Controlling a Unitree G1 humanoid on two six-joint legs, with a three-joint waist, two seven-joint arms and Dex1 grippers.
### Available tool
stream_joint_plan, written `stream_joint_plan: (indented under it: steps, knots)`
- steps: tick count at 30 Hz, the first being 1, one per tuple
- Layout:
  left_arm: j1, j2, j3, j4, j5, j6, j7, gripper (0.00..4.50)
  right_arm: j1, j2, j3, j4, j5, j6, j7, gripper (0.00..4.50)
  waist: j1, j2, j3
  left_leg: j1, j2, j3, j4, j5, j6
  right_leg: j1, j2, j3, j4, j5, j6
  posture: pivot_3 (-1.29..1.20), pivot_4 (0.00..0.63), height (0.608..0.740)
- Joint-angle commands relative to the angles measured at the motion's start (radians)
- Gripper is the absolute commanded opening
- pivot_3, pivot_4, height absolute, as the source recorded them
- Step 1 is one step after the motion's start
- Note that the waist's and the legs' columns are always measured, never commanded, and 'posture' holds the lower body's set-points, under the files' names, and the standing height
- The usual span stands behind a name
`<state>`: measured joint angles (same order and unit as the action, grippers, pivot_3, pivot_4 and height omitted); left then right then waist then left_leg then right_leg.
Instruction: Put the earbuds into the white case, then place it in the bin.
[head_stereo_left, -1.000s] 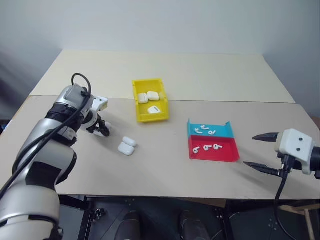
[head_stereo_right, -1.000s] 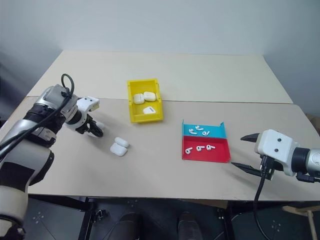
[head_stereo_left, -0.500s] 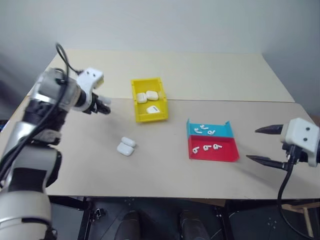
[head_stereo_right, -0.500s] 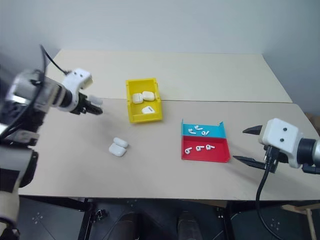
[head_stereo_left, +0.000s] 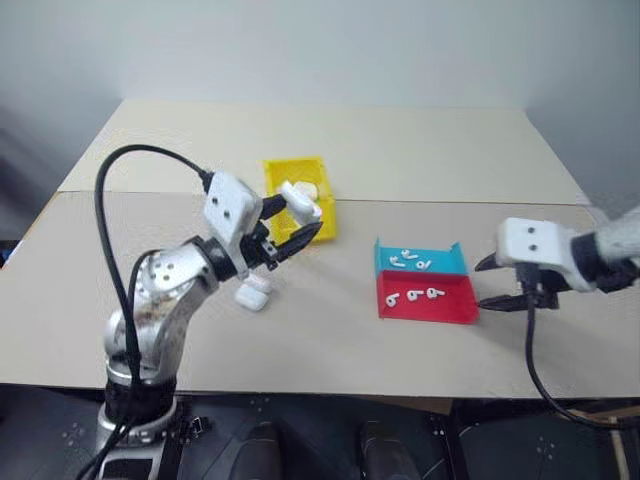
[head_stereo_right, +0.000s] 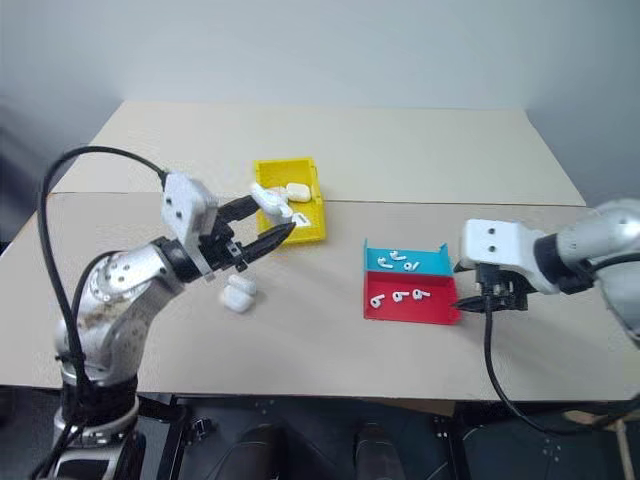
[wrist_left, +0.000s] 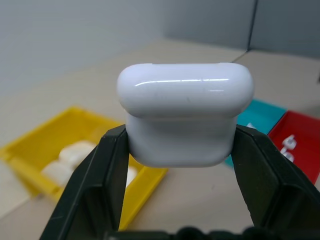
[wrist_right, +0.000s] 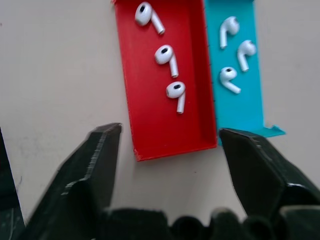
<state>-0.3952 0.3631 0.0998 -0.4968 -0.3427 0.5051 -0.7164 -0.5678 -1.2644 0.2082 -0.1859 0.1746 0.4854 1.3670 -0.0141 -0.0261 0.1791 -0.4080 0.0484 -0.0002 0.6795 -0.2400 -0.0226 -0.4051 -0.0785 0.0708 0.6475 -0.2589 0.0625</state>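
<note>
Holding a white case (wrist_left: 185, 114) pinched between its fingers, the left end effector (head_stereo_left: 296, 226) hovers above the table (head_stereo_left: 300, 340), just in front of the yellow bin (head_stereo_left: 283, 176), lid closed as far as can be seen. Two more cases (head_stereo_left: 254, 291) lie on the table beneath it, and the bin already holds several. Further right, three earbuds (wrist_right: 164, 54) rest in the red tray (wrist_right: 135, 95) and three more in the blue tray (wrist_right: 251, 108) behind it. The right end effector (wrist_right: 167, 147) hangs spread above the red tray's right edge, touching nothing. Judging from this, no earbud has yet gone into the held case. Nothing blocks either tray or the bin.
</note>
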Motion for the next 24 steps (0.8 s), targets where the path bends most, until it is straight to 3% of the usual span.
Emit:
stream_joint_plan:
  steps: [1, 8, 10, 18, 22, 24]
  knots:
    - [0.091, -0.042, 0.021, 0.015, -0.116, -0.299, -0.184, 2.77, -0.085, 0.035, 0.073, 0.046, -0.089, -0.026, 0.049, 3.25, 0.000, 0.003, -0.002, 0.000, 0.000, 0.001, 0.000, 0.000, 0.000, 0.000, -0.001, 0.000, 0.000, 0.000, 0.000, 0.00, 0.150, 0.740]
    - [0.175, -0.015, -0.068, 0.088, -0.158, -0.394, -0.319, 2.77, -0.232, 0.166, 0.205, 0.143, -0.215, -0.016, 0.106, 3.25, -0.001, 0.004, -0.003, 0.002, 0.000, 0.000, 0.000, 0.000, 0.000, 0.002, 0.000, 0.000, 0.000, 0.000, 0.000, 0.00, 0.150, 0.740]
    - [0.192, 0.016, -0.097, 0.109, -0.132, -0.396, -0.337, 2.77, -0.251, 0.189, 0.221, 0.155, -0.230, -0.009, 0.121, 3.25, 0.002, 0.004, -0.003, 0.002, 0.000, 0.000, 0.000, 0.000, 0.000, 0.002, 0.000, 0.000, -0.001, 0.000, 0.000, 0.00, 0.150, 0.740]
    - [0.221, -0.018, -0.142, 0.209, -0.121, -0.563, -0.387, 2.77, -0.269, 0.264, 0.278, 0.200, -0.314, -0.024, 0.131, 3.25, 0.000, 0.005, -0.003, 0.002, 0.000, 0.000, 0.000, 0.000, 0.000, 0.002, 0.000, 0.000, 0.000, 0.000, 0.000, 0.00, 0.150, 0.740]
    - [0.238, -0.016, -0.169, 0.228, -0.111, -0.630, -0.411, 2.77, -0.271, 0.292, 0.280, 0.232, -0.349, -0.037, 0.099, 2.46, 0.000, 0.005, -0.003, 0.002, 0.000, 0.000, 0.000, 0.000, 0.000, 0.002, 0.000, 0.000, 0.000, 0.000, 0.000, 0.00, 0.150, 0.740]
    - [0.247, -0.015, -0.174, 0.227, -0.116, -0.635, -0.407, 2.77, -0.278, 0.309, 0.277, 0.249, -0.359, -0.033, 0.093, 2.46, -0.001, 0.005, -0.003, 0.002, 0.000, 0.000, 0.000, 0.000, 0.000, 0.002, 0.000, 0.000, 0.000, 0.000, 0.000, 0.00, 0.150, 0.740]
